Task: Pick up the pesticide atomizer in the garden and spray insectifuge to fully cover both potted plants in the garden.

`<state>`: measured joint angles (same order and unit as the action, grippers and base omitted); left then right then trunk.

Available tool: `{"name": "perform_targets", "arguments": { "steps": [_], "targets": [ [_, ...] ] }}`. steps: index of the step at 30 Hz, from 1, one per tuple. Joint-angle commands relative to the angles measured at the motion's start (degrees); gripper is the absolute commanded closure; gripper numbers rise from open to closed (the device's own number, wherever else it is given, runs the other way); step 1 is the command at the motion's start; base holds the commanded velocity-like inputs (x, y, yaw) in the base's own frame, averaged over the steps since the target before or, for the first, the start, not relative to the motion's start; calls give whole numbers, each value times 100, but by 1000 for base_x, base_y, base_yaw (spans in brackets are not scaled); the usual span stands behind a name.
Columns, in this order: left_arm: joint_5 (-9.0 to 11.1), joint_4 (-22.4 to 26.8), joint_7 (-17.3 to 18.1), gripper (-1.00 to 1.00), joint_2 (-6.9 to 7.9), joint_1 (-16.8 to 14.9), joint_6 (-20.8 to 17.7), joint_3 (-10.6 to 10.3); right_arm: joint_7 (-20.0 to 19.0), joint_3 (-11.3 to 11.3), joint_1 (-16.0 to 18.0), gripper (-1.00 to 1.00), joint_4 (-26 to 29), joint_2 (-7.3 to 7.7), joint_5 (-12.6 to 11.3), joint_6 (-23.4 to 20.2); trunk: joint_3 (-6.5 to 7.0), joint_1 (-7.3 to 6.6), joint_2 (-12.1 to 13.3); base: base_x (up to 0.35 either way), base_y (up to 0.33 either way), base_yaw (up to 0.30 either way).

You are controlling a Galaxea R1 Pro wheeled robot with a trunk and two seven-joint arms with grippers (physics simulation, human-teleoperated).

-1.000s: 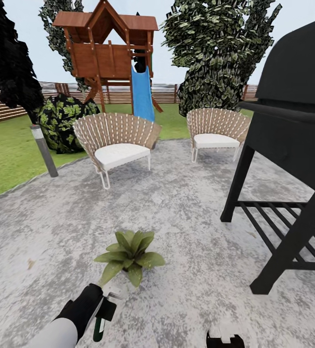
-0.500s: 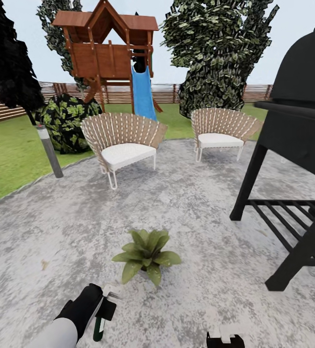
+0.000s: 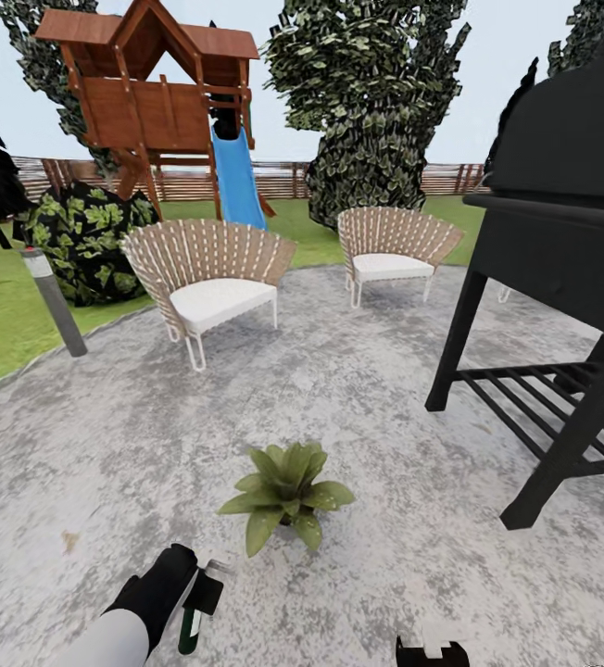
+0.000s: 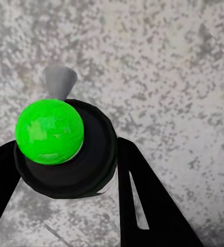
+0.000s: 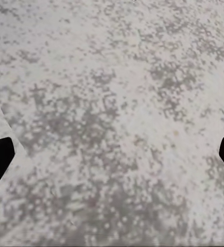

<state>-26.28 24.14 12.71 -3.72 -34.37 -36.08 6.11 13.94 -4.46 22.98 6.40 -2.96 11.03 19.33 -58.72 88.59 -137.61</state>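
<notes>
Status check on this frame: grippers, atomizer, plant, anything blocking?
Left gripper shut on atomizer. Right gripper open over patio. One plant just ahead of the atomizer, path clear; grill off right.

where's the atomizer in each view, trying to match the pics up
Head view: the atomizer is low and left of centre, held in the left claw, short of the plant.
Left wrist view: the atomizer sits between the claw's dark fingers, seen end-on with a bright green round part.
Right wrist view: not in it.
Shared landmark: the mottled grey stone patio, also behind the bottle and under the right claw.
</notes>
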Motion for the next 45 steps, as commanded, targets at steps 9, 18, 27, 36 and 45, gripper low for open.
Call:
{"name": "perform_targets", "arguments": {
  "steps": [9,18,27,36,45],
  "targets": [
    [-62,4,52,100,-22,0,-13,15,21,-46,5,-100,1,-1,59,18,21,0,-2,159,45,-228],
    [-62,5,95,100,6,0,-21,3,21,-45,5,-100,1,133,56,18,22,0,-2,3,0,-11],
    [-62,12,104,100,12,0,-22,19,21,-40,5,-100,1,129,56,18,53,0,-2,-224,127,-198],
    [-62,4,101,100,4,0,-22,22,21,-37,5,-100,1,120,57,18,74,0,-2,-114,274,-151],
    [-55,3,107,100,11,0,-71,44,21,-37,5,-100,-7,118,57,18,74,0,-2,37,151,-128]
  ]
}}
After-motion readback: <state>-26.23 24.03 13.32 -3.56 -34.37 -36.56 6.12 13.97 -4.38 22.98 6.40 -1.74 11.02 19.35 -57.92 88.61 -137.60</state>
